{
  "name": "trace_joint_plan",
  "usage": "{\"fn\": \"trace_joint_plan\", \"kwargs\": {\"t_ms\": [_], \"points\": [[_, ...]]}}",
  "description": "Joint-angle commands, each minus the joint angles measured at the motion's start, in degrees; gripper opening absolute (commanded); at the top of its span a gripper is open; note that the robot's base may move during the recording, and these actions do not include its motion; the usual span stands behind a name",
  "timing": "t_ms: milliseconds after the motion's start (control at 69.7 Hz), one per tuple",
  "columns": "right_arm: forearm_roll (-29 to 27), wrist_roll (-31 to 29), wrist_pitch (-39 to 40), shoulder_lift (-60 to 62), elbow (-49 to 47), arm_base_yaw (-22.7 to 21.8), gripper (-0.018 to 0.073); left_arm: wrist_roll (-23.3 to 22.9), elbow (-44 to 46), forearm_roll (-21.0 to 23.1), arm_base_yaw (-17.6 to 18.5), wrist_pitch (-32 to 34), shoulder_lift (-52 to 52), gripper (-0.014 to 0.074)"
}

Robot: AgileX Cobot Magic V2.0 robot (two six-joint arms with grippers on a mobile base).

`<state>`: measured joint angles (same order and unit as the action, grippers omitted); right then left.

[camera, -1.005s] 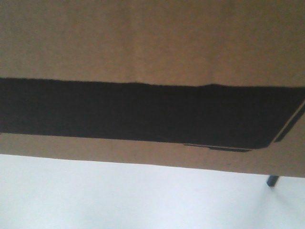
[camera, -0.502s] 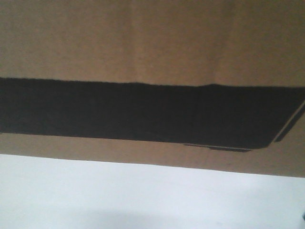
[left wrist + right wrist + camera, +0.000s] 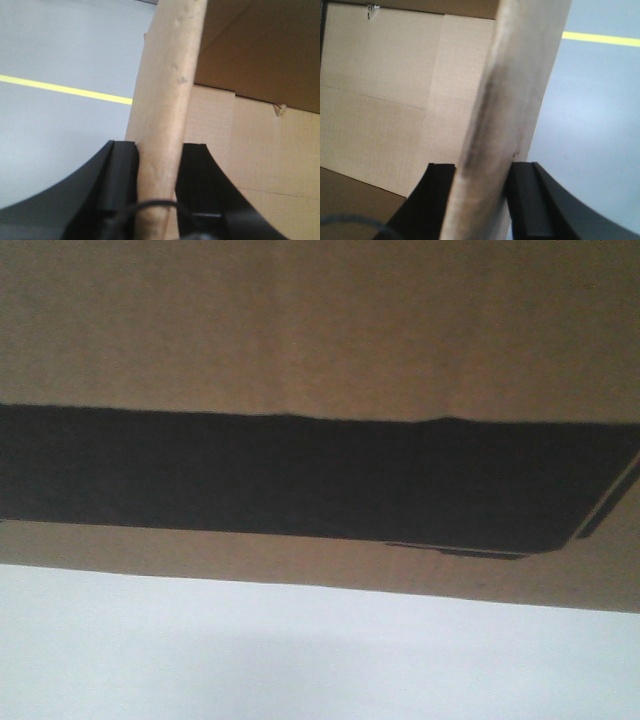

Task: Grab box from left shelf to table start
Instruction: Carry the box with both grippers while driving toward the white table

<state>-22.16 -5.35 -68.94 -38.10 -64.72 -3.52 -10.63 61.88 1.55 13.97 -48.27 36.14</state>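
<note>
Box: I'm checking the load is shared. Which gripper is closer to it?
Neither: both touch the box. The left gripper is shut on one of its cardboard walls, seen edge-on in the left wrist view; the right gripper clamps another wall likewise.

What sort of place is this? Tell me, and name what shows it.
Probably a warehouse or an industrial workshop, though little of the room shows. The clues are a smooth grey floor with a painted yellow line, and a large corrugated cardboard box.
</note>
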Motion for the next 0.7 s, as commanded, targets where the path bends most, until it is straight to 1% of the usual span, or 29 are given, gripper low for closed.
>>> {"fn": "trace_joint_plan", "kwargs": {"t_ms": [0,689], "points": [[-0.1,-1.6,9.6,-0.6,-1.8,-0.5,0.0057,6.2,2.1,7.7,1.1,5.1,-0.8,-0.0092],[-0.1,-1.6,9.6,-0.6,-1.8,-0.5,0.0057,6.2,2.1,7.7,1.1,5.1,-0.8,-0.0092]]}}
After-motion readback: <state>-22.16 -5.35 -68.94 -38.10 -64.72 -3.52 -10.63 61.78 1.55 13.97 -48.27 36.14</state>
